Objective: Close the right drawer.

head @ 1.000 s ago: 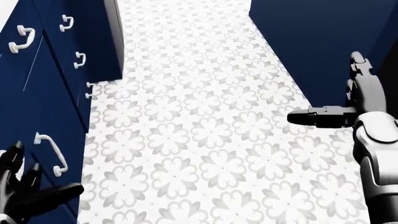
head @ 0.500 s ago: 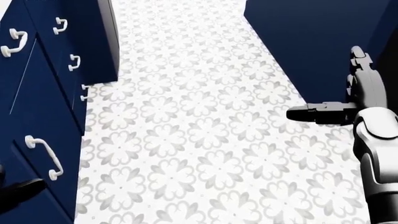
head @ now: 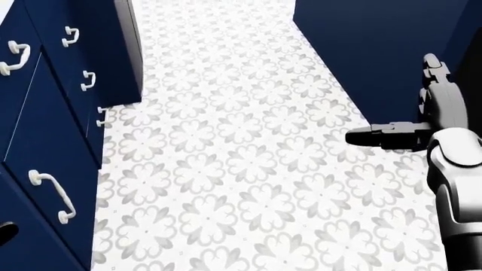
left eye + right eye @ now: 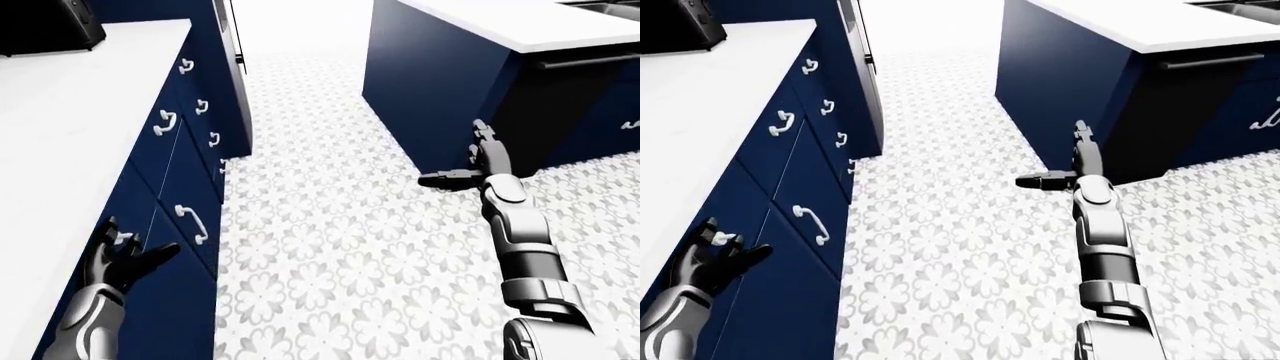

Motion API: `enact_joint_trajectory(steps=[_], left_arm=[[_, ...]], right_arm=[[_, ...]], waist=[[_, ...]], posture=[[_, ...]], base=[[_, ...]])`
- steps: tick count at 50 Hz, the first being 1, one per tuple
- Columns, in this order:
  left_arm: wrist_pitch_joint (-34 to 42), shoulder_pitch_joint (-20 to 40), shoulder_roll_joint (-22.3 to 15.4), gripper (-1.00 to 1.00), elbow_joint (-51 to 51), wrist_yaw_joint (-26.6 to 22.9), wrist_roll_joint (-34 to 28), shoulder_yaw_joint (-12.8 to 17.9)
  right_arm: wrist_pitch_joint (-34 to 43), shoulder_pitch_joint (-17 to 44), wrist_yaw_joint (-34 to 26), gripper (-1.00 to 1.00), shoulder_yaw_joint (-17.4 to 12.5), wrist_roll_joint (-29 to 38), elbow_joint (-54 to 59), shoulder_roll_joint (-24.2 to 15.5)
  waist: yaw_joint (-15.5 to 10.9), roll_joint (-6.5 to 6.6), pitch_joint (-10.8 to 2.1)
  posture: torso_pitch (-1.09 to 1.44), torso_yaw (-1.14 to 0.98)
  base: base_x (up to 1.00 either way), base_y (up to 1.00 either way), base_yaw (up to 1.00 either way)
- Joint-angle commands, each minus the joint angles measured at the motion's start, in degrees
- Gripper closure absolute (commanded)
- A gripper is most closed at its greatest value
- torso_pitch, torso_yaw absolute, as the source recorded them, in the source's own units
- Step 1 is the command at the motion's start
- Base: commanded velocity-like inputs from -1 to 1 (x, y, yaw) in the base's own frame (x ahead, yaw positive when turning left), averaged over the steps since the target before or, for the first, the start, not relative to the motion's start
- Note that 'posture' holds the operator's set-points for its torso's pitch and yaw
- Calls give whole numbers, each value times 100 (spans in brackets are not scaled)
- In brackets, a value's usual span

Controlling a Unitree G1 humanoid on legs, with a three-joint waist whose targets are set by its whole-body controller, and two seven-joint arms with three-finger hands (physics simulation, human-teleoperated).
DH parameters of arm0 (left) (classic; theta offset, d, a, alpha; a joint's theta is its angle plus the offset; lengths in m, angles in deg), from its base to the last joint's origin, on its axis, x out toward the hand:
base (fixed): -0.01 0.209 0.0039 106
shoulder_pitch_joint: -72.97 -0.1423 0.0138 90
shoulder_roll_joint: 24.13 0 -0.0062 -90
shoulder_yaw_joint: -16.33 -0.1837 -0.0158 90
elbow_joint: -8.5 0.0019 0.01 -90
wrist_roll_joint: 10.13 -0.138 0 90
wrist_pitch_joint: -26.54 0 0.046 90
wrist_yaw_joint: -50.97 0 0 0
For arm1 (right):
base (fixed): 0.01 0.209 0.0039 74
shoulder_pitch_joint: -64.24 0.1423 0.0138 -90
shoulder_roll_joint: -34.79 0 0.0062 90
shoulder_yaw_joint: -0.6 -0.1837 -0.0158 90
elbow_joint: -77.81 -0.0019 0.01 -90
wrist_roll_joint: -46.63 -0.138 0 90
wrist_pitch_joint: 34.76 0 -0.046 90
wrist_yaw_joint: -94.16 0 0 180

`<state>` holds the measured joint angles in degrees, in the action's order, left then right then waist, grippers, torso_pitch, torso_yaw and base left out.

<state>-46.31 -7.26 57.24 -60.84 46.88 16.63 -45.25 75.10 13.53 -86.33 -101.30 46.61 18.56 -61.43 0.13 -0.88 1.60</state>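
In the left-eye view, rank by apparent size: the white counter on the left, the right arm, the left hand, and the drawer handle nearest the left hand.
1. White counter, largest.
2. Right arm.
3. Left hand.
4. Drawer handle, smallest.
The hand is nearer the camera than the handle, so only their look is ranked.

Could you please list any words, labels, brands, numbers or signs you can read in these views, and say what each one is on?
None: no readable text in any view.
The cabinets, counter, island and floor carry no lettering; the floor shows only a floral tile pattern.
The dark appliance at the top left of the left-eye view shows no legible label.
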Motion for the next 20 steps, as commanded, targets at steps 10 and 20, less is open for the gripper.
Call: enact_joint_trajectory(steps=[10, 20], left_arm=[[-735, 49, -446, -100, 395, 151, -66, 421], [-799, -71, -624, -100, 554, 92, 74, 570]], right_arm=[[-65, 129, 30, -100, -58, 28, -408, -75], [35, 128, 16, -100, -72, 35, -529, -87]], waist=[[-22, 55, -118], [33, 92, -114]], posture=[[0, 0], [0, 0]], base=[[0, 0, 0], [0, 0, 0]])
